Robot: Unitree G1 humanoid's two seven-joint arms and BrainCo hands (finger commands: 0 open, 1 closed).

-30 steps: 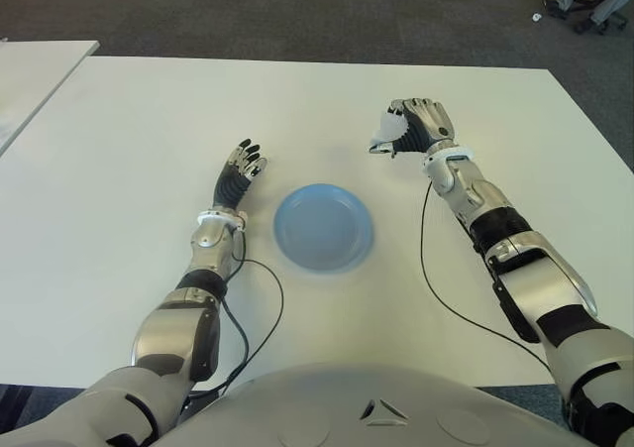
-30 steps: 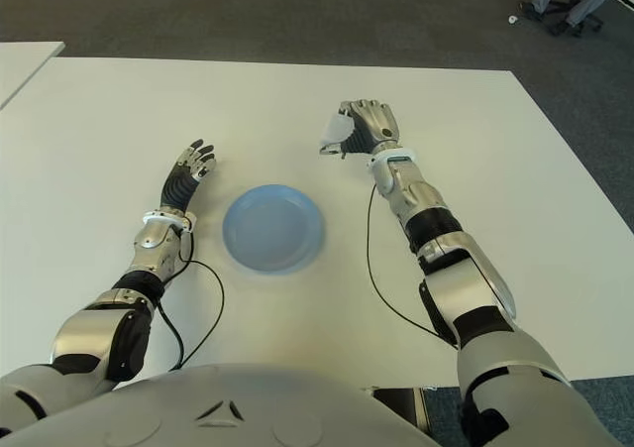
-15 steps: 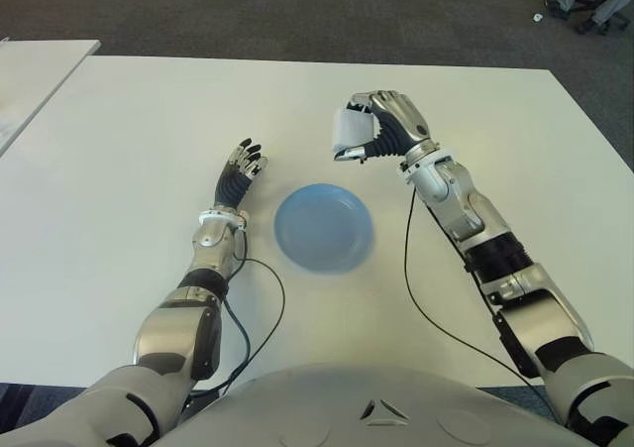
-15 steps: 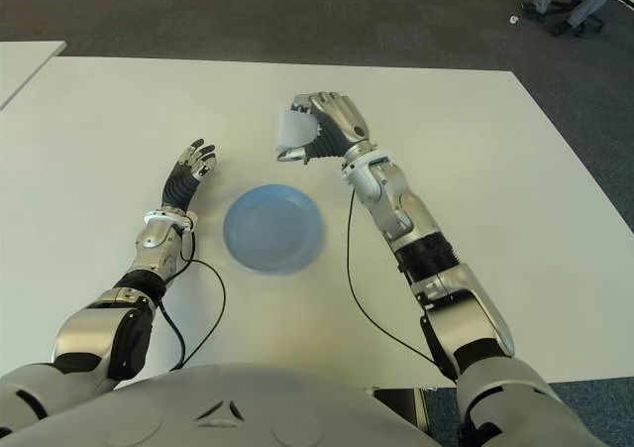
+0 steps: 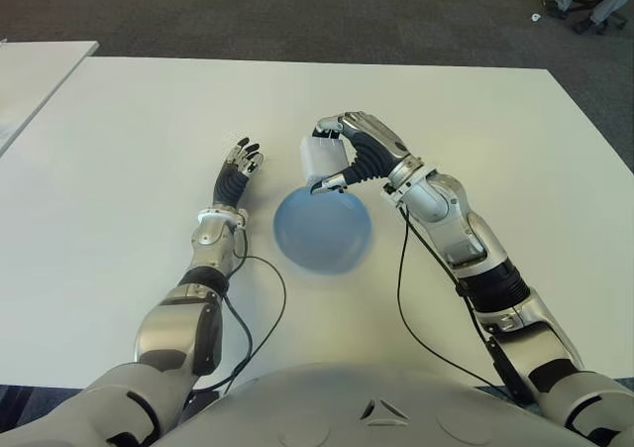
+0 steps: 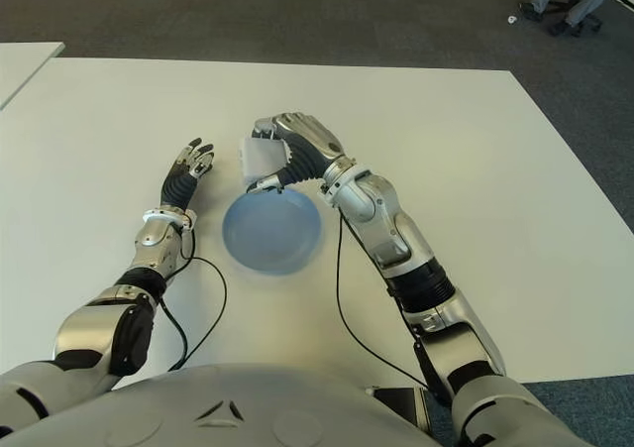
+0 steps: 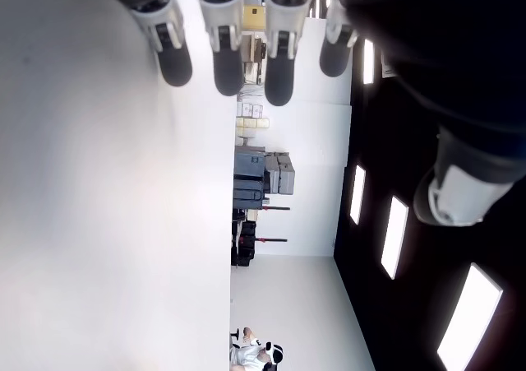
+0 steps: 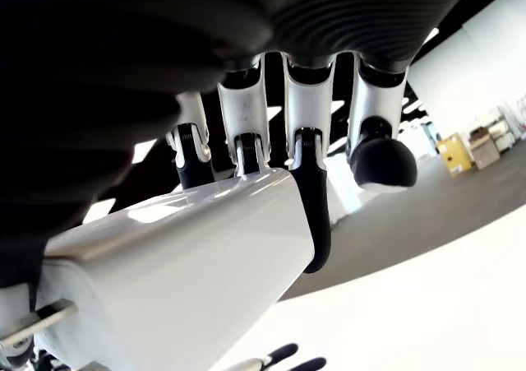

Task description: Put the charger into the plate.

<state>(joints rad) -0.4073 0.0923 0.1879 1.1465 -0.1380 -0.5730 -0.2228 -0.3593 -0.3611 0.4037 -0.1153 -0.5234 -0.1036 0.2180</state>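
We have the white charger point(image 5: 324, 160) in our right hand point(image 5: 359, 153), carried in the air just over the far rim of the blue plate point(image 5: 322, 231). In the right wrist view the charger point(image 8: 177, 280) is a smooth, hard-cornered white block, with at least 1 metal prong poking out at its lower end. 3 fingers point(image 8: 315, 215) curl down over 1 broad face, while a 4th fingertip stands clear of it, and the palm side backs the other face, so the hold is a wrap across the body.

We judge the charger rigid and fairly light, dense for its bulk, with a glossy shell that could slip if the fingers loosen unevenly. The flat faces are the right place to hold it, as now; the prong end is best kept clear of the fingers. It looks sturdy enough to survive a short drop, though it may skid or rock on the plate's shallow curve, so lowering it close before letting go seems wise.

The plate sits on the white table point(image 5: 119, 140), empty, between our 2 arms. Our left hand point(image 5: 239, 168) shows just left of the plate, fingers stretched out and holding nothing. A black cable point(image 5: 260, 308) trails along the table near the left forearm.
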